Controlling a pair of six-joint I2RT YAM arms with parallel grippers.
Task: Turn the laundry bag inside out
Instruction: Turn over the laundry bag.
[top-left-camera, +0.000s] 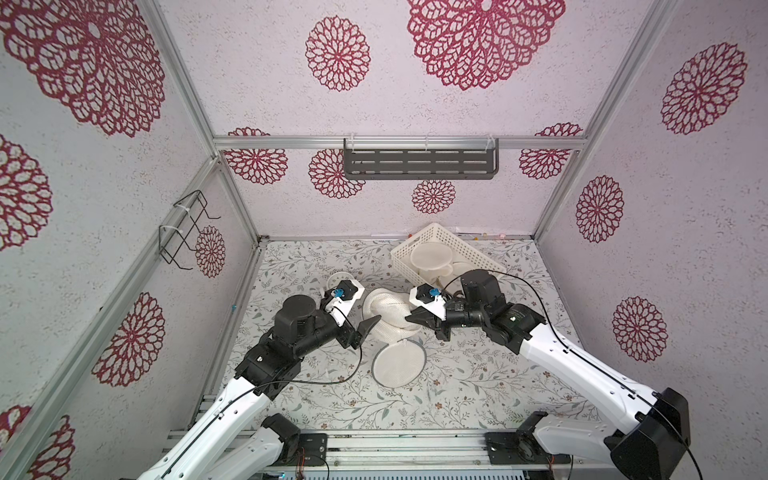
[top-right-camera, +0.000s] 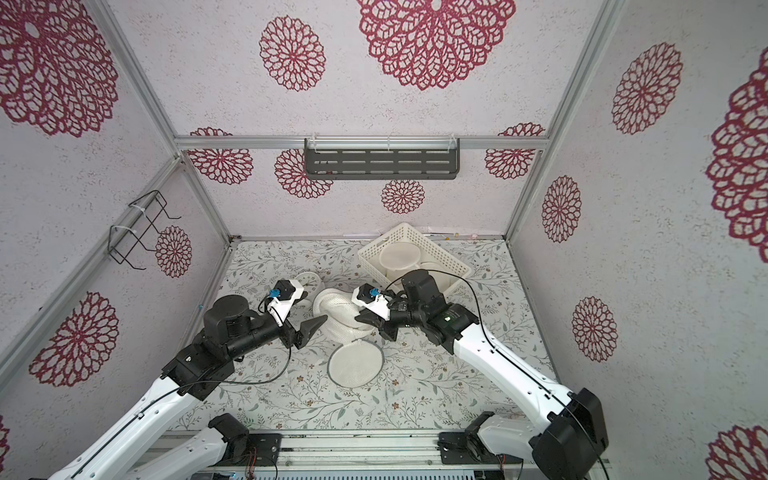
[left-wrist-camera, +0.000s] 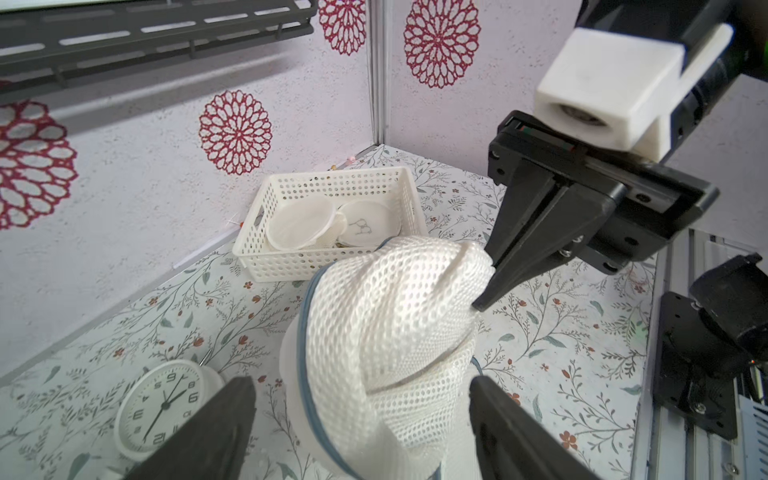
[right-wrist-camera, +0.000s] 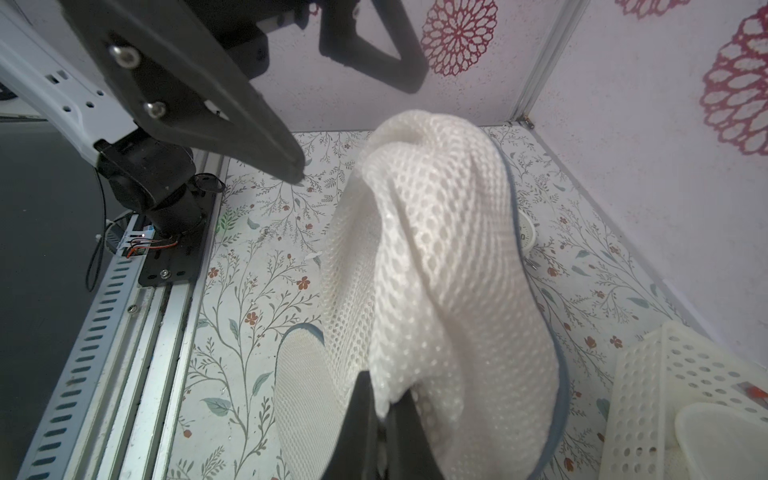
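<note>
The laundry bag (top-left-camera: 388, 313) is a white mesh bag with a blue-grey rim, bunched up and lifted at mid-table in both top views (top-right-camera: 337, 311). Its flat round end (top-left-camera: 399, 365) hangs below it, clear of the table. My right gripper (right-wrist-camera: 386, 411) is shut on a fold of the mesh and holds the bunch up from the right (top-left-camera: 413, 320). My left gripper (left-wrist-camera: 361, 415) is open, with its jaws standing either side of the bag (left-wrist-camera: 390, 332) and a gap on each side. In a top view the left gripper (top-left-camera: 365, 330) sits just left of the bag.
A white perforated basket (top-left-camera: 412, 238) with round white lids in it stands at the back right. A small white clock (left-wrist-camera: 166, 403) lies left of the bag, behind my left gripper. A grey shelf (top-left-camera: 419, 162) hangs on the back wall, a wire rack (top-left-camera: 187, 228) on the left wall.
</note>
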